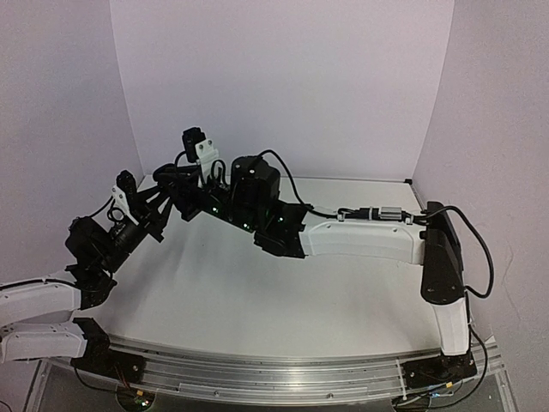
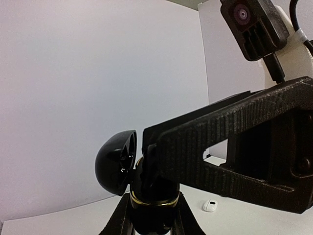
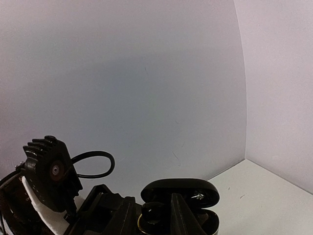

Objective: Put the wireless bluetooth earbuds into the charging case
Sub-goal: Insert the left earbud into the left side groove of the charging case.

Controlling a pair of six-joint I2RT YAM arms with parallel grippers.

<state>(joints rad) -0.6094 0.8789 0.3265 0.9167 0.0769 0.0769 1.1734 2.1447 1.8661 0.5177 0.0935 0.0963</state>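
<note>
Glossy black open-lidded charging case (image 2: 117, 161) — clenched in your left gripper (image 2: 152, 218) — hold it level; whether the right gripper (image 3: 155, 215) grasps anything cannot be told.

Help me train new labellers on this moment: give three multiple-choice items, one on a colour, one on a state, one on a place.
1. What colour is the charging case?
A. white
B. black
C. red

2. How is its lid?
A. swung open
B. shut
C. missing

3. Where is the small white item?
A. inside the case
B. on top of the lid
C. on the table

Answers:
1. B, since both wrist views show a glossy black shell with a thin gold band.
2. A, since the domed lid stands tipped away from the body.
3. C, since the left wrist view shows it lying on the white surface, apart from the case.
</note>
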